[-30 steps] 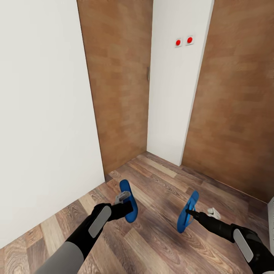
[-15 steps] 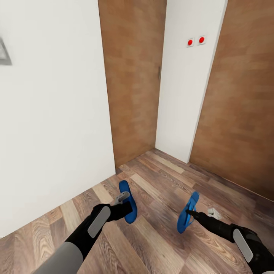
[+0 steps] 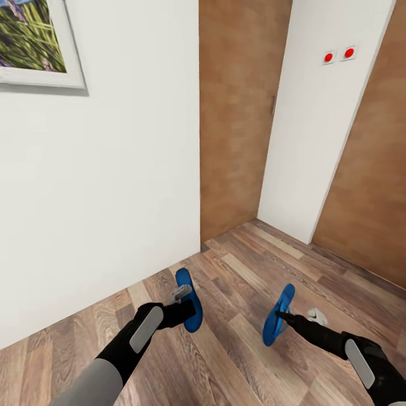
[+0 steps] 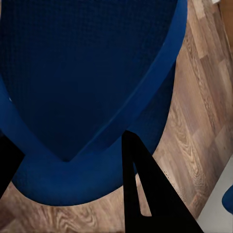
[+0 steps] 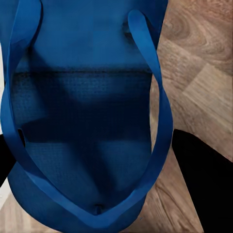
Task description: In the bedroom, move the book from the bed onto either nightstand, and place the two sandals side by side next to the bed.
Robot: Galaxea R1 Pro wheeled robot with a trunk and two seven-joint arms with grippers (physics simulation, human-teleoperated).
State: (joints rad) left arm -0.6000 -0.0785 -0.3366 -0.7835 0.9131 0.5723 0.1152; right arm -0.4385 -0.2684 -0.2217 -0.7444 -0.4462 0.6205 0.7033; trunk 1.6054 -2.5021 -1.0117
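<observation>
Blue sandals, one clamped in left gripper (image 3: 189, 307), other in right gripper (image 3: 280, 316), lower frame; placing by bed & book still left.

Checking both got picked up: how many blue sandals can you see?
2. One sandal is held in the left gripper, above the wood floor; the other sandal hangs edge-on from the right gripper. None seem hidden.
</observation>
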